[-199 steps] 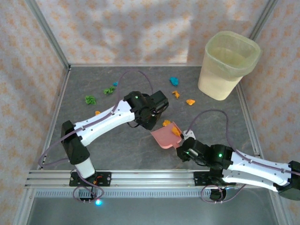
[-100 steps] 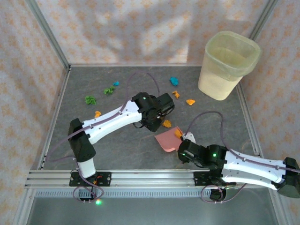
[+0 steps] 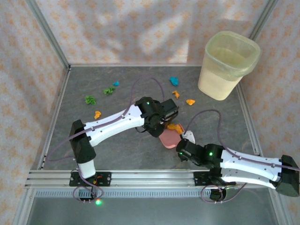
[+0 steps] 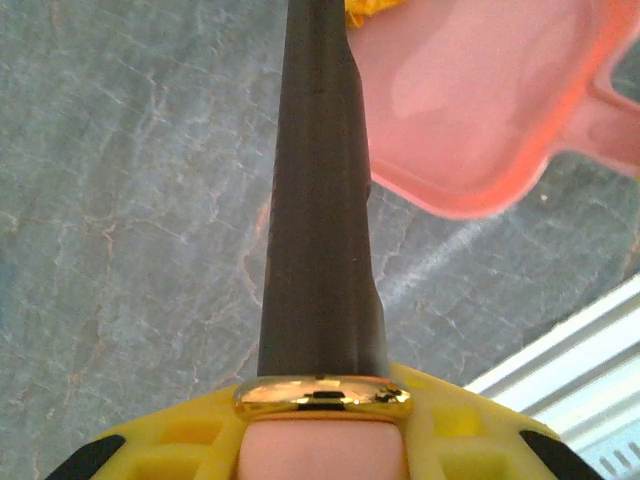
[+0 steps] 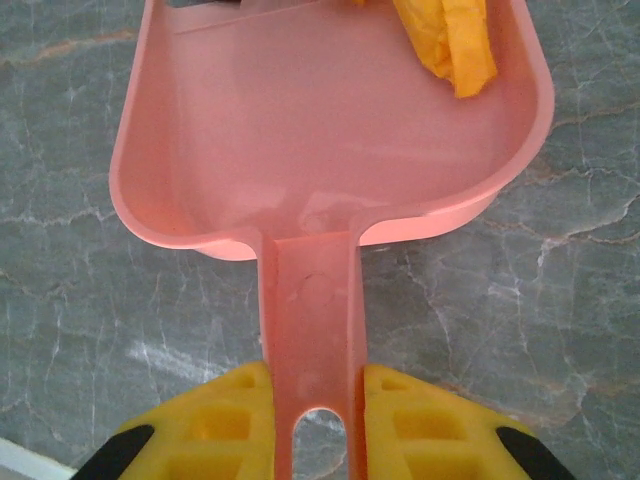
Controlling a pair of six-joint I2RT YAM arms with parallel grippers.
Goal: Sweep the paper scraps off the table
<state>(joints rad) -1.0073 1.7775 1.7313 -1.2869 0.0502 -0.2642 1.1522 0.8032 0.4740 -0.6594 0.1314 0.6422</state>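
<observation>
The dark grey worktop point(image 3: 117, 150) spreads beneath both my arms. The cream bin point(image 3: 229, 70), lined with a pale bag, stands upright in the far corner, well beyond my right gripper point(image 3: 183, 149) and off to its right. I cannot tell what lies inside it.

My left arm point(image 3: 112, 123) reaches from its base across the middle toward the right, with the wrist turned down. My right arm point(image 3: 243, 164) lies low along the near edge, stretched leftward. The two wrists come close together near the centre.

The pink dustpan point(image 5: 200, 130) rests on the worktop straight ahead of my right gripper, with its mouth facing away toward my left gripper point(image 3: 161, 117). My right gripper is drawn in narrow on the dustpan's flat handle, with a yellow pad against each side. One orange scrap point(image 5: 450, 45) lies inside the dustpan at its far right corner.

My left gripper clamps the brush point(image 4: 320, 200) just behind its gold ring. The dark bristles run straight out ahead, and their tip meets the dustpan's mouth beside an orange bit.

The other paper scraps point(image 3: 190, 101) sit loose on the bare worktop. Two orange ones are just beyond my left gripper toward the bin, and a teal one lies farther out. Two green, a small teal and an orange one lie well off to my left gripper's left.
</observation>
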